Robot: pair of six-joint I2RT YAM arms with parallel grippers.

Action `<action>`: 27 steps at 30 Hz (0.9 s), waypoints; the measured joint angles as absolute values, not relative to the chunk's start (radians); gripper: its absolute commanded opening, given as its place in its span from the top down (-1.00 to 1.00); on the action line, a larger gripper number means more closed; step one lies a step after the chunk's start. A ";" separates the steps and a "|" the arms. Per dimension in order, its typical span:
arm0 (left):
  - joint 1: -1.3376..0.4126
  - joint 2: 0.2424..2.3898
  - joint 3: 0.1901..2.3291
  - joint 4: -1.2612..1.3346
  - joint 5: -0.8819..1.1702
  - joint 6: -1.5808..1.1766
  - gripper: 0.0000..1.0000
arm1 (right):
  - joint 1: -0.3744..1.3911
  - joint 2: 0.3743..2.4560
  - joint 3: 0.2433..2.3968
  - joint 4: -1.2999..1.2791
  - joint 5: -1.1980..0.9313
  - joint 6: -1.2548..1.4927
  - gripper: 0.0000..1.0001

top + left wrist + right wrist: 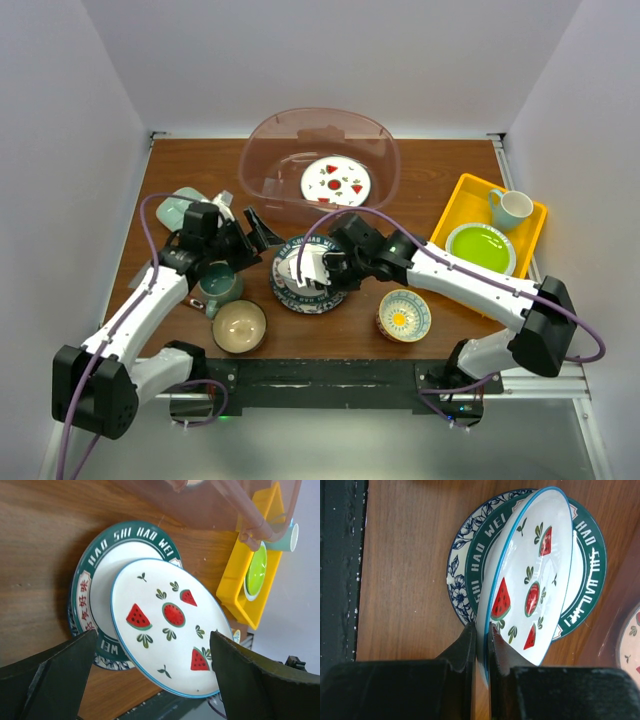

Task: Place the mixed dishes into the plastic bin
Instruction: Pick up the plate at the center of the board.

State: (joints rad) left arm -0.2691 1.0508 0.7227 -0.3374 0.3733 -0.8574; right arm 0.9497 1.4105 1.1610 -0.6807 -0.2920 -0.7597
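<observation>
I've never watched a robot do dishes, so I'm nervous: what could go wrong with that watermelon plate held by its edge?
1. The right gripper pinches the tilted watermelon plate only at its rim; it might slip and chip on the green-rimmed plate below.
2. Carried too low, it could knock the wall of the plastic bin.
3. A second watermelon plate already lies in the bin; a hard release could crack both.
</observation>
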 measured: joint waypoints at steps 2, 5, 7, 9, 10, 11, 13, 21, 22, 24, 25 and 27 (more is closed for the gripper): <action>-0.269 1.067 0.723 -0.347 0.397 -0.904 -1.00 | 0.949 1.411 1.165 -0.685 -0.286 -0.759 1.00; -0.269 1.081 0.723 -0.377 0.422 -0.961 -1.00 | 0.948 1.411 1.176 -0.700 -0.275 -0.754 1.00; -0.269 1.083 0.723 -0.404 0.426 -0.994 -1.00 | 0.948 1.411 1.186 -0.712 -0.270 -0.749 1.00; -0.269 1.084 0.723 -0.427 0.429 -1.020 -0.99 | 0.948 1.411 1.197 -0.723 -0.262 -0.745 1.00; -0.269 1.087 0.723 -0.438 0.432 -1.038 -0.99 | 0.948 1.411 1.204 -0.728 -0.257 -0.743 1.00; -0.269 1.090 0.723 -0.446 0.434 -1.050 -0.98 | 0.948 1.412 1.209 -0.733 -0.255 -0.743 1.00; -0.270 1.097 0.723 -0.457 0.438 -1.073 -0.97 | 0.948 1.417 1.229 -0.743 -0.253 -0.742 1.00; -0.284 1.137 0.722 -0.449 0.455 -1.167 -0.81 | 0.952 1.472 1.331 -0.756 -0.261 -0.740 1.00; -0.287 1.142 0.722 -0.443 0.459 -1.177 -0.76 | 0.956 1.481 1.341 -0.756 -0.261 -0.739 1.00; -0.295 1.150 0.722 -0.425 0.470 -1.205 -0.41 | 0.964 1.494 1.350 -0.755 -0.261 -0.738 1.00; -0.298 1.151 0.722 -0.416 0.474 -1.217 -0.32 | 0.969 1.500 1.356 -0.756 -0.261 -0.735 1.00; -0.303 1.151 0.722 -0.392 0.488 -1.237 -0.03 | 0.976 1.510 1.362 -0.756 -0.261 -0.731 1.00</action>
